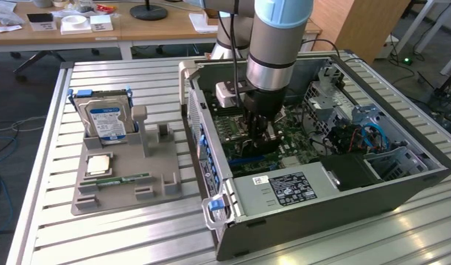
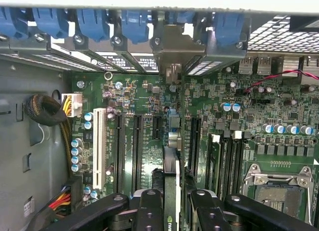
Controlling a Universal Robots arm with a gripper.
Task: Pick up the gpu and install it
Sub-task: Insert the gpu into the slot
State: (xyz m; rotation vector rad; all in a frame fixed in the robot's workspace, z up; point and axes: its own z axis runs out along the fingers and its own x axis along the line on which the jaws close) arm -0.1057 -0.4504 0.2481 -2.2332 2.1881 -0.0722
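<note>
Slatted metal counter [image 1: 122, 83] under an office backdrop of wooden desks [image 1: 166, 30]: that is your stage. The gpu [image 2: 171, 176] is already off it, held inside the open case [image 1: 343, 193]. You see the card edge-on in the wrist view, a thin dark slab with a pale green rim. It stands upright between the black, rubbery pads [image 2: 149, 208] of the claw [image 2: 174, 207]. The claw is partly closed, pinching the card's two flat faces, with nothing else in its grip. The card's long axis runs away from the claw toward the case's rear wall. There its dull grey metal bracket [image 2: 174, 47] sits among the blue plastic latches [image 2: 134, 22]. That axis lies parallel to the long black slots [image 2: 137, 146] and the white slot [image 2: 98, 146] on the green motherboard [image 2: 149, 101]. By my reading the card sits in line with the gap between two of the black slots. You cannot tell whether its lower edge is touching the board, because the card hides it. The bare, shiny CPU socket [image 2: 276, 188] lies off to one side, well apart. In the exterior view the claw [image 1: 256, 138] hangs straight down into the case. A grey tray [image 1: 115, 193] with an upright hard drive [image 1: 107, 118] sits on the counter at that view's left.
</note>
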